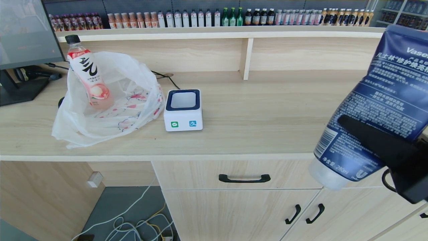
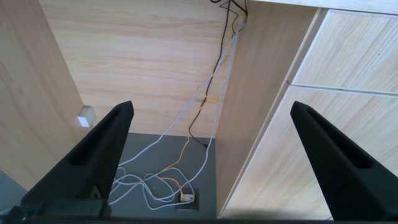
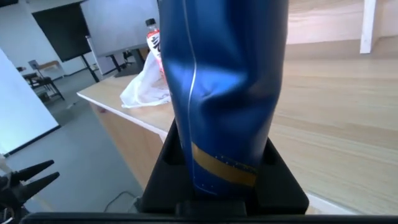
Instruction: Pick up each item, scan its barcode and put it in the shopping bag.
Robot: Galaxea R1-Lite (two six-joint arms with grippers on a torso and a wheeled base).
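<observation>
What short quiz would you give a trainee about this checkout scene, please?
1. True or false: the right gripper is shut on the blue tube.
2. Short answer: is the left gripper open or shut?
3. Where is the pink drink bottle? A) standing in the shopping bag; B) in the left gripper; C) in the right gripper.
Key: 1 true; 2 open; 3 A.
</observation>
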